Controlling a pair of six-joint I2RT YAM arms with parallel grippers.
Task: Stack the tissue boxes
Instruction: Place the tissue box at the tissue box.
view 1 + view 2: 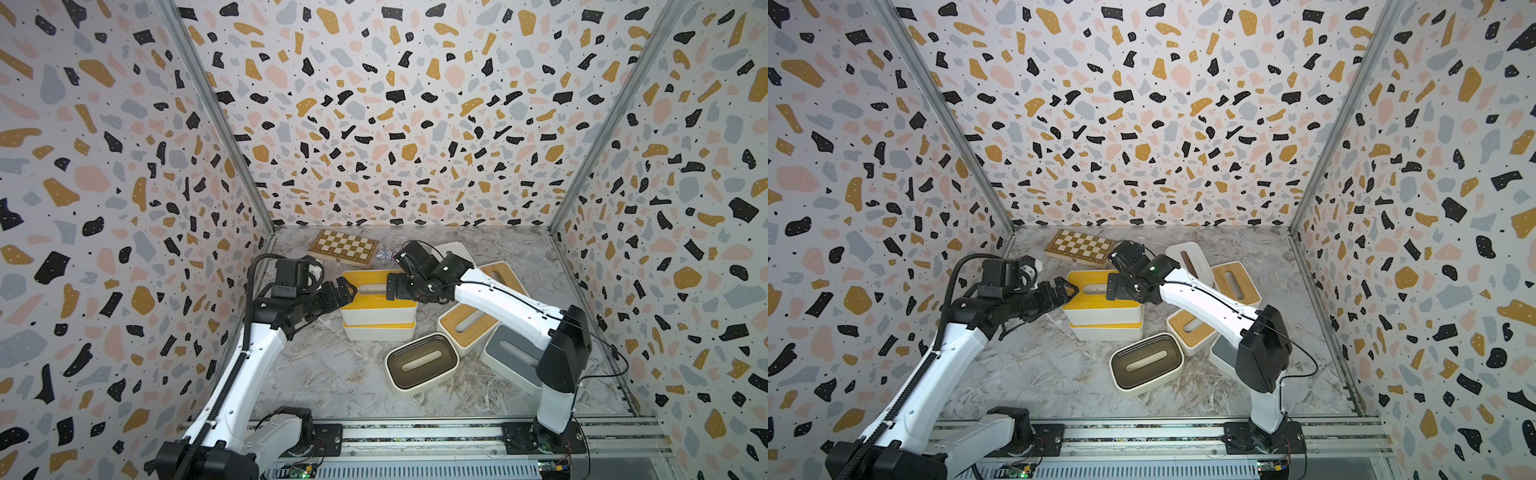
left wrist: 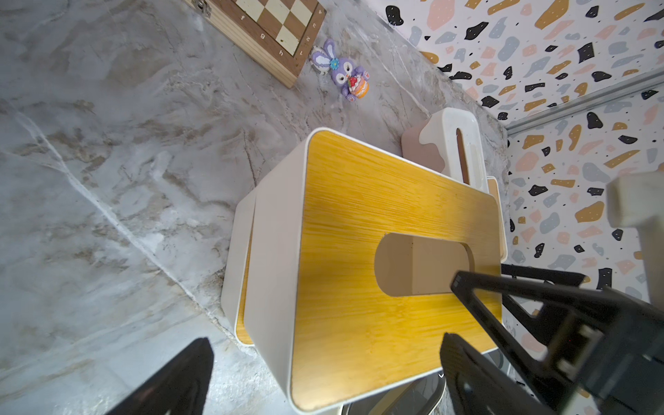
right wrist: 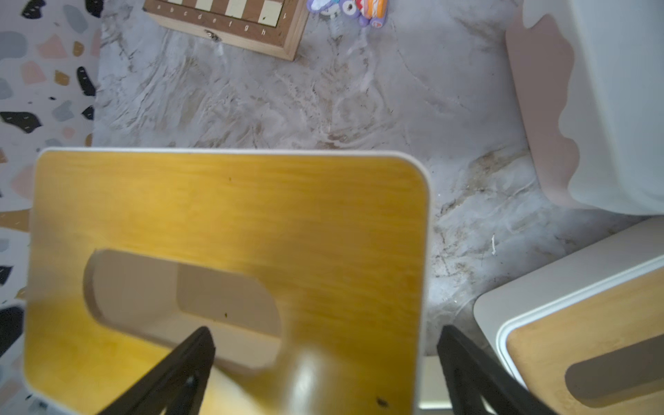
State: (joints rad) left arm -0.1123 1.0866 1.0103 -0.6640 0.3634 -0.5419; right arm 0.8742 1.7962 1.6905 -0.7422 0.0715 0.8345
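Where the two arms meet over the marbled grey tabletop [image 1: 332, 374], I see the upper yellow box [image 1: 376, 307] sitting on the lower yellow box [image 1: 378, 332], slightly skewed. Both have smooth cream walls, rounded corners and grained yellow lids cut with an oval slot. The left jaws stand wide open at one end of the upper box, gripping nothing. The right jaws spread wide over its other end, one finger [image 3: 179, 370] above the slot and the other past the rim; nothing held.

Loose beside the stack:
- olive-brown box [image 1: 422, 365]
- near wood-lidded box [image 1: 467, 320]
- far wood-lidded box [image 1: 503, 274]
- grey box [image 1: 513, 353]
- white box [image 1: 451, 251]

The checkered wooden chessboard [image 1: 344, 247] lies flat by the back wall.
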